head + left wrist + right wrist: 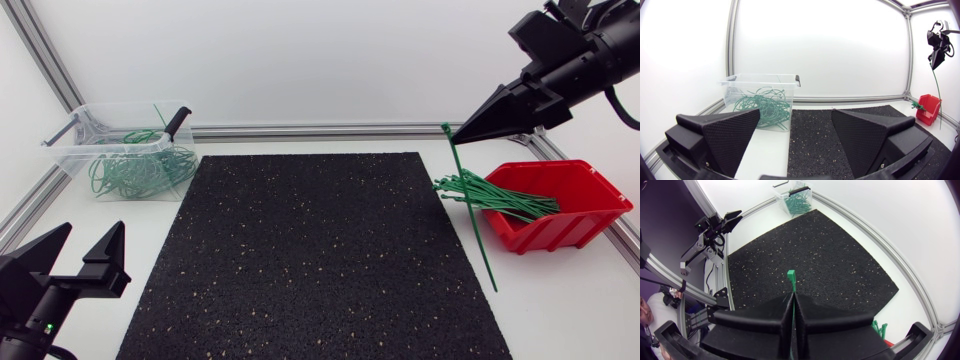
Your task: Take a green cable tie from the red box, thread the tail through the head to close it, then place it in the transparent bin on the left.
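Green cable tie (480,245): held at its head end by the right claw (456,134). Long axis runs close to vertical. The head points up and shows just past the claw tips. The tail hangs straight down below the claw, free of the surface (580,300) as far as the left wrist view shows. In the head view the strap crosses in front of the loose ties (495,196) that stick out of the red box (570,215); whether it touches them cannot be told.

Right claw: closed on the tie, both fingers pressed flat together with the strap between them. It sits raised above the surface, over the far right corner of the black mat (320,260), with the red box below it and a little to its side. The box ties lie bundled, their ends pointing out over the box's open front, toward the mat.

Left claw (93,228): fingers spread wide, nothing between them. It rests low at the near left corner, beside the mat's left edge, well apart from the right claw.

Transparent bin (70,150): ahead of the left claw, on the white surface just off the mat's far left corner. It holds a tangle of looped green ties (135,172).
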Action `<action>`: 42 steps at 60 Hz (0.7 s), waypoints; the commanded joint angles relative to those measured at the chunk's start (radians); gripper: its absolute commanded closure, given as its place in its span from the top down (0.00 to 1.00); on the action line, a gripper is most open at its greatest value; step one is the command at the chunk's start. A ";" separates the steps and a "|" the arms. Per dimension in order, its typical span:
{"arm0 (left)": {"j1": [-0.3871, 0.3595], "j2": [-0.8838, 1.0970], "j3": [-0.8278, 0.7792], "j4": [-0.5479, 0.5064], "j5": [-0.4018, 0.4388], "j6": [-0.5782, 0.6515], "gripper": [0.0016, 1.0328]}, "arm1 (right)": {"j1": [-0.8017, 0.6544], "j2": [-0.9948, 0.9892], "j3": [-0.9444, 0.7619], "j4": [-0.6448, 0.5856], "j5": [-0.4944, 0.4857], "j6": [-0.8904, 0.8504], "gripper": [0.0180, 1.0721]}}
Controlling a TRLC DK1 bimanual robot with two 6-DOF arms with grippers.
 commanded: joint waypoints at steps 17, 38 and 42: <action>-0.007 -0.008 -0.038 -0.027 -0.011 -0.022 0.96 | 0.102 0.003 -0.110 -0.005 -0.033 0.100 0.05; -0.013 -0.013 -0.035 -0.033 -0.011 -0.024 0.96 | 0.196 0.001 -0.155 0.054 -0.071 0.198 0.05; -0.010 -0.013 -0.032 -0.033 -0.005 -0.030 0.96 | 0.222 0.003 -0.166 0.073 -0.077 0.217 0.05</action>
